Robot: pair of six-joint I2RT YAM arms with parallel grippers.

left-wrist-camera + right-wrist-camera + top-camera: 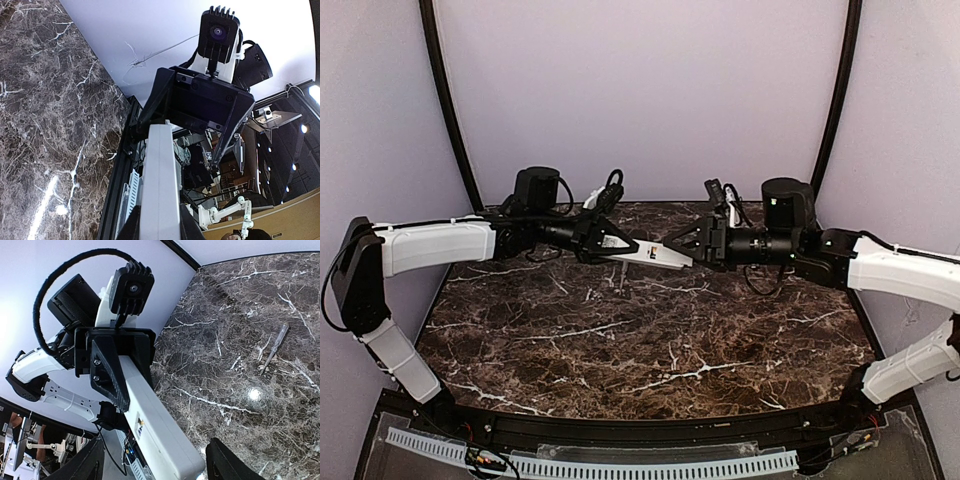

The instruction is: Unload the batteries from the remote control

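Remote control (pixel 655 254): aloft over table (pixel 620 350), pinched by left gripper (pixel 625 246).
Right gripper (pixel 678 250): spread, straddling free end.
Batteries: out of sight.
Technique: hold left firm, find the back recess before prying.

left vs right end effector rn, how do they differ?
Grip: the left end effector is shut on one end of the remote; the right end effector is open, fingers either side of the remote's free end.
Load: the left holds the remote up alone; the right shows no grip on it.
Shared: both are raised above the table, facing each other along the remote.
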